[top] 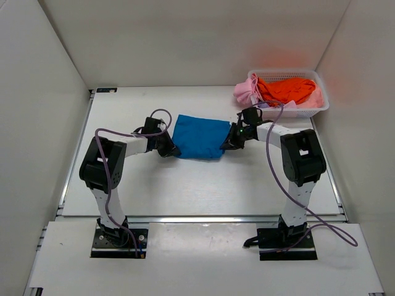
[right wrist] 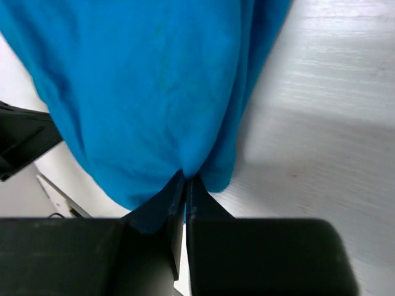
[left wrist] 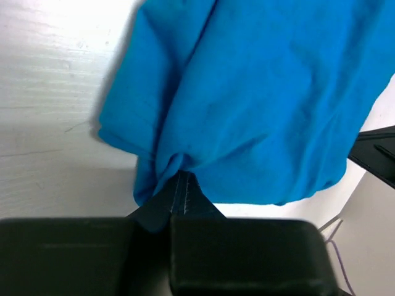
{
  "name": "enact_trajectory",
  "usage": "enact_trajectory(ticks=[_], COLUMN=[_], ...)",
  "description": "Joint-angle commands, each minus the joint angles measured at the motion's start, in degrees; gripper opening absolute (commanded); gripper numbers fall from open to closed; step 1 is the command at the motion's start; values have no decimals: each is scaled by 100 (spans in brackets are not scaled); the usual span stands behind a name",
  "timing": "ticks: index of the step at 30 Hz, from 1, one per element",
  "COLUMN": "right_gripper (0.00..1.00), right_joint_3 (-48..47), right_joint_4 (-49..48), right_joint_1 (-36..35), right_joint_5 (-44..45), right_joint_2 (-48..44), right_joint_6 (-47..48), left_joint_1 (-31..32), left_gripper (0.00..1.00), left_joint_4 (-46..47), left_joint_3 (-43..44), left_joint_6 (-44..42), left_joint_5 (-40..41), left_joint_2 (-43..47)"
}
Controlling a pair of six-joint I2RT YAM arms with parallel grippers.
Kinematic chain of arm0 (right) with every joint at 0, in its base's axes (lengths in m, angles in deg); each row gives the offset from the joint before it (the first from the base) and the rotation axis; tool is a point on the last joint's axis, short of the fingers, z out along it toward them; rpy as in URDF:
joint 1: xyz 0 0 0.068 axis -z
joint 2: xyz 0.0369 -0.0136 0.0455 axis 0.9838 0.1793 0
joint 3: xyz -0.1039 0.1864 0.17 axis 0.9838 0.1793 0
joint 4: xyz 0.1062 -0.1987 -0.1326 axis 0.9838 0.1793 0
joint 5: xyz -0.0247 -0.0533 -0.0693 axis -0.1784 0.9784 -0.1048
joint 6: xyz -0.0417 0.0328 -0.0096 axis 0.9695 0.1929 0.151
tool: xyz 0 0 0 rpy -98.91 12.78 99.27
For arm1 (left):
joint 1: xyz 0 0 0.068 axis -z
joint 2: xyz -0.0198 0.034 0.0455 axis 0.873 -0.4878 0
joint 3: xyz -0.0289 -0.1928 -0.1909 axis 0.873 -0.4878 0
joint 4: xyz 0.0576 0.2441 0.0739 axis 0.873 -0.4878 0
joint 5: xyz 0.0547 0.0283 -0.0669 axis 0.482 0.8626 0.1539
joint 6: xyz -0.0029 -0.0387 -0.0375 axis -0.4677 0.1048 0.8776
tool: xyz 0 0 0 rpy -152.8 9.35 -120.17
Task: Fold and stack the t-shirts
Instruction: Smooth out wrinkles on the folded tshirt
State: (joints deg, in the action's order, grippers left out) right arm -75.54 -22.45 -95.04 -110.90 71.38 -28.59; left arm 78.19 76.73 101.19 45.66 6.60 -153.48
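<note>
In the top view the blue t-shirt sits a little above the middle of the frame on the white tabletop, gathered into a rough rectangle with its lower edge slightly bowed. It lies between the two arms, which reach in from either side.

The left fingers meet the cloth at its lower left corner. In the left wrist view these left fingers are pressed together with no gap, and a fold of the blue t-shirt is pinched between their tips. From there the fabric fans out towards the top and right of the frame, with a shadow along its left edge on the tabletop.

The right fingers meet the cloth at its lower right edge. In the right wrist view the right fingers are likewise closed tight on a bunched pleat of the blue t-shirt, which spreads to the upper left of the frame.

Whether the cloth rests fully on the tabletop or is raised a little cannot be told.

In the upper right of the top view stands a white mesh basket, well apart from the blue cloth. It holds an orange t-shirt, and a pink t-shirt spills over its left rim.
</note>
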Motion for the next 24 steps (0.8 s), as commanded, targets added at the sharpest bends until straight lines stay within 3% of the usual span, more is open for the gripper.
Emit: enact_trajectory(ticks=[1,9,16,20,23,24], right_gripper=[0,0,0,9,30,32], right_joint_3=[-395,-2530,-2918,-2586,-2033,-1909], right_joint_4=[238,2672,3237,3177,2800,2737], right_joint_1=[-10,-70,-62,-79,-19,-18], right_joint_5=[105,1274,1152,776,582,537], right_joint_2=[17,358,754,658,343,298], right_joint_6=[291,1882,2656,2683,2525,2472], left_joint_1=[124,125,63,1,-42,-77], left_gripper=[0,0,0,0,0,0], left_joint_4=[-345,-663,-732,-846,-864,-847], left_joint_3=[246,414,493,546,502,485], left_joint_6=[-300,-599,-661,-714,-758,-723], left_joint_5=[334,590,538,519,502,467], left_joint_2=[-22,-242,-164,-137,-84,-84])
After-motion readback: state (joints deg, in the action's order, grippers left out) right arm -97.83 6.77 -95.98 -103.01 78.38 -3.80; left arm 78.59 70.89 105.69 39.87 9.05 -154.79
